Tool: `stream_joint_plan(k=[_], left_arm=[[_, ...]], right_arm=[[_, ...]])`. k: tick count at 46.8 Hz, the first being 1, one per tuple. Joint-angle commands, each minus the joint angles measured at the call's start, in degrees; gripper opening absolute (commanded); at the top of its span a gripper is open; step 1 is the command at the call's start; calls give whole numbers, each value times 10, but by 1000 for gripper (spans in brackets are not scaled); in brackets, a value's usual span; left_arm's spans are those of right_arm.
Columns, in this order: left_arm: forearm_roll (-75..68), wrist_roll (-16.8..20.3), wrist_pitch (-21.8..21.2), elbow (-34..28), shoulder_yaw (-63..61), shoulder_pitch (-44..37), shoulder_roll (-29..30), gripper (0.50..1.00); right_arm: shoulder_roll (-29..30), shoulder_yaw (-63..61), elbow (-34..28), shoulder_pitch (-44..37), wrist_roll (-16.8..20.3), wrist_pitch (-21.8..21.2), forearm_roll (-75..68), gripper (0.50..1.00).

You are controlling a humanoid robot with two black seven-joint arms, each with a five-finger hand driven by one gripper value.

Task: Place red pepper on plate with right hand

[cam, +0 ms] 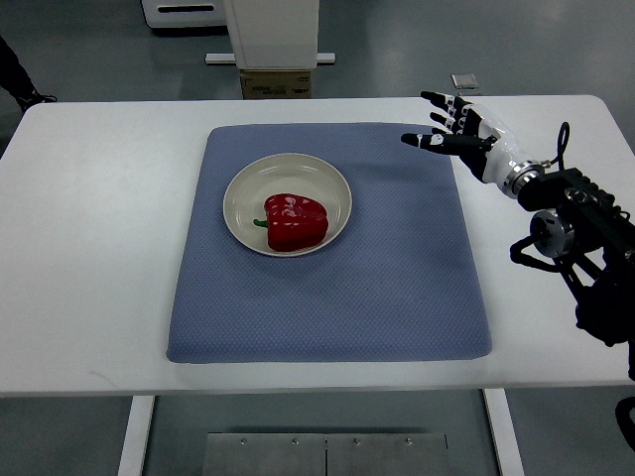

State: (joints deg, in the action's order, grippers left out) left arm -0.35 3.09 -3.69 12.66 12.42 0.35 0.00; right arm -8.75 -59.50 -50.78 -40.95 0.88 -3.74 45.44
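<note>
A red pepper [295,220] with a green stem lies inside the cream plate [241,188], toward its near side. The plate sits on a blue mat [397,278] in the middle of the white table. My right hand [448,124] hovers over the mat's far right corner, well to the right of the plate, with its fingers spread and nothing in them. Its arm comes in from the right edge. No left arm shows.
The white table [99,198] extends around the mat. Beyond its far edge stand a cardboard box [277,83] and a white machine base [273,30]. A small grey object [464,80] lies on the floor behind the table. A dark shoe [30,97] shows at far left.
</note>
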Motion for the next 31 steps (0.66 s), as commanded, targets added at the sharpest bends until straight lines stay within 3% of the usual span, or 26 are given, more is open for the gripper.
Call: stream_joint_plan(k=[1, 31], left_arm=[[0, 0, 0, 0, 0, 0, 0, 1000], [0, 0, 0, 0, 0, 0, 0, 1000]], right_arm=[[6, -38, 2, 17, 0, 6, 0, 998], [87, -180, 5, 89, -2, 7, -3, 1000]])
